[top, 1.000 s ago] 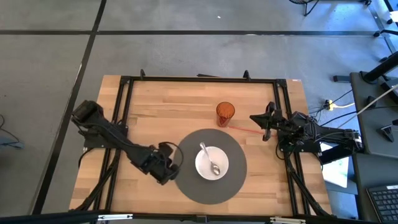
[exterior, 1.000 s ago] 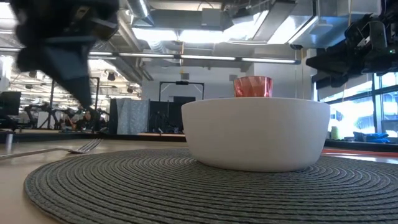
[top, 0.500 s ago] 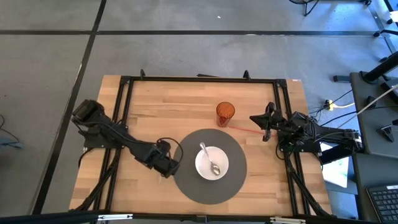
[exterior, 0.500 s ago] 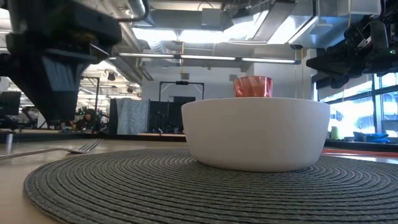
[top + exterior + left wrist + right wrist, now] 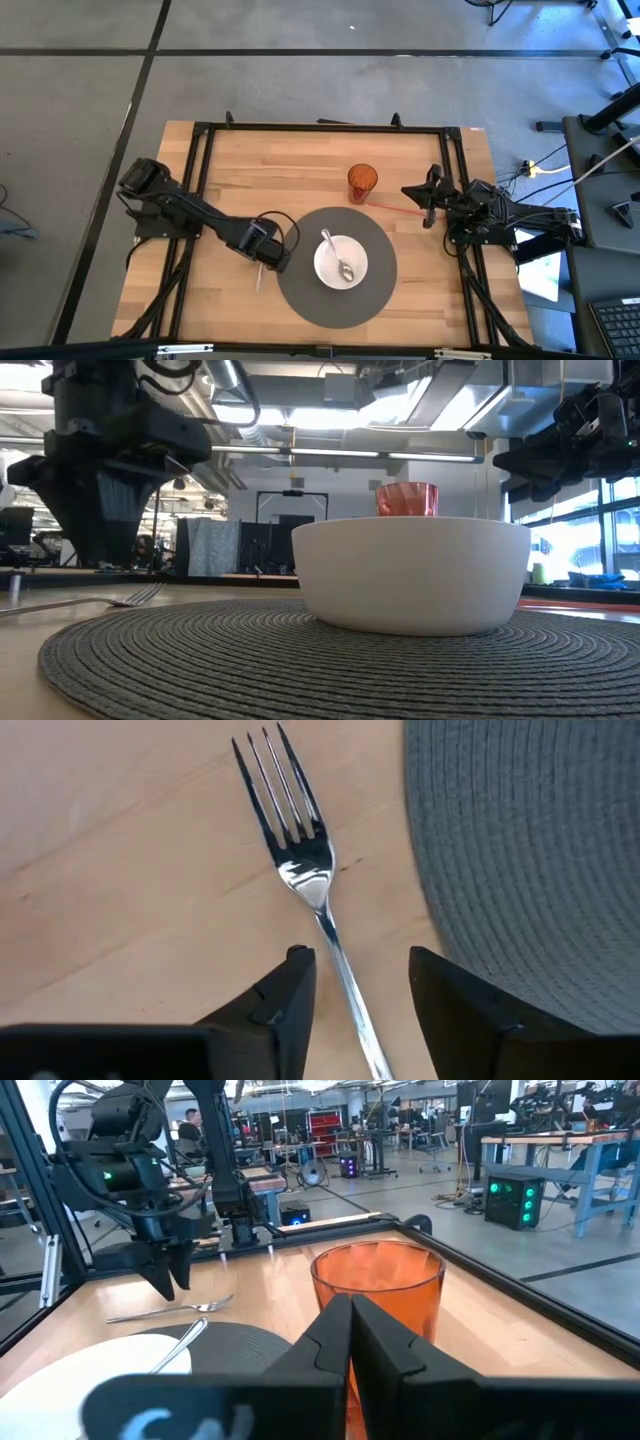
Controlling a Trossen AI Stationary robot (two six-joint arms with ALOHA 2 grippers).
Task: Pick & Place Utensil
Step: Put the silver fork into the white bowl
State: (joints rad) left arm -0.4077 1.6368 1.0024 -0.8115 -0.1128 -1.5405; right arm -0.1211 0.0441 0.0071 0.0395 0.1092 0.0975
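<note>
Left gripper (image 5: 272, 259) hangs with fingers (image 5: 290, 1005) parted astride the handle of the fork (image 5: 305, 880) — nothing is gripped. Lying flat on the wooden table (image 5: 250, 170), the fork sits at nine o'clock of the grey placemat (image 5: 372, 290), just beside its rim. On the mat stands a white bowl (image 5: 341, 260) holding a spoon (image 5: 337, 255); an orange cup (image 5: 362, 182) waits at twelve o'clock. Right gripper (image 5: 418, 193), fingers pressed together, idles between one and two o'clock — well apart.

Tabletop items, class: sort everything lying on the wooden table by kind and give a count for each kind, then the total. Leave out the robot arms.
Fork: 1
Spoon: 1
Bowl: 1
Orange cup: 1
Round grey placemat: 1
Red straw-like stick: 1
Total: 6
</note>
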